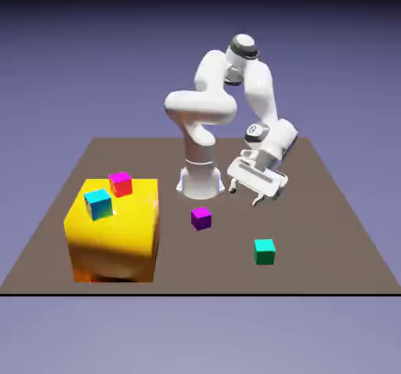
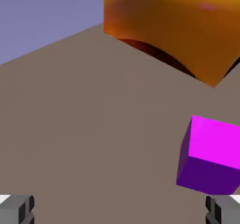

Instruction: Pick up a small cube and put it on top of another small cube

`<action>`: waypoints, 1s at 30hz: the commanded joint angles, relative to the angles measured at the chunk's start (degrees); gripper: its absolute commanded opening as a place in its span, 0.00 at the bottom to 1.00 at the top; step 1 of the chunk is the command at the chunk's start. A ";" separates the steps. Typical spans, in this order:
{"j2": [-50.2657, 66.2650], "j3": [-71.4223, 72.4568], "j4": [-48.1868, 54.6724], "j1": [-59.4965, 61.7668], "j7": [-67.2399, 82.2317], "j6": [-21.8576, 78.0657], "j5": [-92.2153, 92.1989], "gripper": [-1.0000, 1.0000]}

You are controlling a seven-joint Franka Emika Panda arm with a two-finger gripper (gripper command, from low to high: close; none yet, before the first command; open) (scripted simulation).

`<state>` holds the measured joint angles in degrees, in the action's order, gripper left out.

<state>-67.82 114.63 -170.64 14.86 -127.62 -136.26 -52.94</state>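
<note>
Small purple cube with magenta top [image 1: 201, 219] on brown counter [image 1: 180, 259], small cyan-blue cube [image 1: 99, 205] atop big yellow block [image 1: 117, 239], white end effector [image 1: 244, 197] wide open, empty

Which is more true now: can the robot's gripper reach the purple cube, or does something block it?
Probably yes: the gripper is open and empty, and nothing seems to stand between it and the purple cube. The yellow block sits off to the exterior view's left.
</note>
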 commanded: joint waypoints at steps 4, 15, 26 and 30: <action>-2.55 8.31 -0.70 1.13 -6.17 2.74 -3.84 0.50; -10.41 27.24 2.75 12.35 -4.18 -2.48 -20.83 0.50; -4.57 14.86 -1.23 2.05 -10.96 4.84 -6.90 0.00; -2.57 9.53 0.85 10.25 -6.16 0.43 -2.39 0.00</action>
<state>-70.40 124.16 -169.80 25.11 -133.78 -135.90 -55.33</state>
